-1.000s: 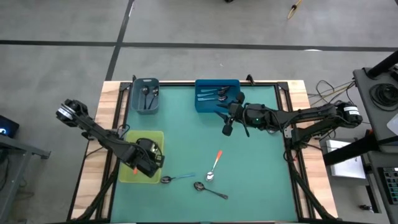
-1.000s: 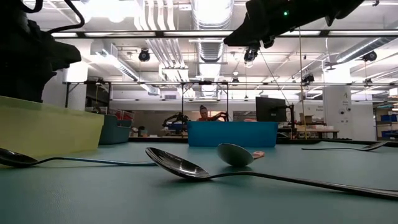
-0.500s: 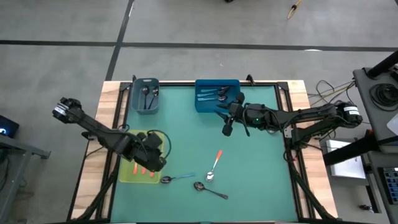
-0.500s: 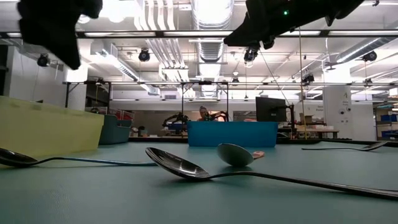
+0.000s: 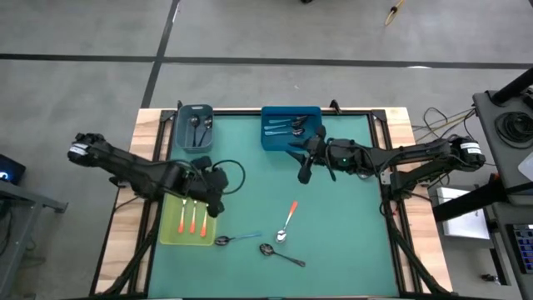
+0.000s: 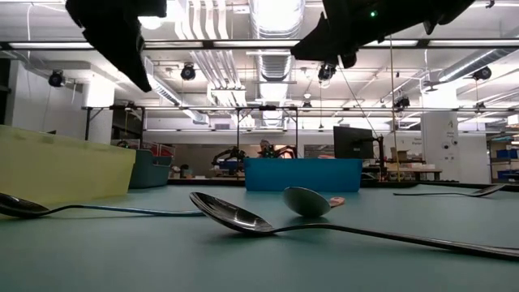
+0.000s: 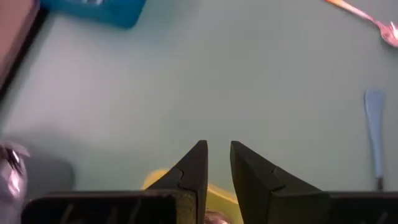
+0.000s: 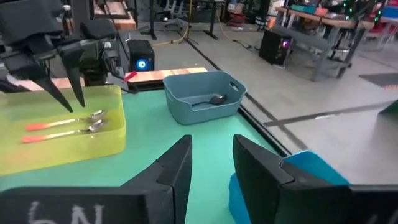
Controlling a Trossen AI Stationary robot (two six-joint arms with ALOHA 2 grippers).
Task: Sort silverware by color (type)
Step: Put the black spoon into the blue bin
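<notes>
Three orange-handled spoons [image 5: 192, 218] lie in the yellow tray [image 5: 171, 237]. My left gripper [image 5: 220, 193] hangs open and empty above the tray's far right corner; it also shows in the left wrist view [image 7: 217, 146]. On the mat lie an orange-handled spoon [image 5: 288, 220], a blue-handled spoon [image 5: 236, 239] and a dark metal spoon [image 5: 281, 254]. My right gripper [image 5: 304, 172] hangs open and empty above the mat, just near of the blue bin [image 5: 291, 142]; it also shows in the right wrist view [image 8: 211, 146].
The grey bin [image 5: 196, 143] at the far left holds dark spoons [image 5: 198, 123]. The blue bin holds blue-handled spoons [image 5: 283, 127]. Wooden rims border the green mat [image 5: 350, 225], which is bare at its near right corner. Both arms hang high in the low view.
My left gripper has risen from inside the yellow tray and gone toward the table's far and right edges, to above the tray's far right corner. The three orange-handled spoons in the tray, covered before, now show. My right arm has kept still.
</notes>
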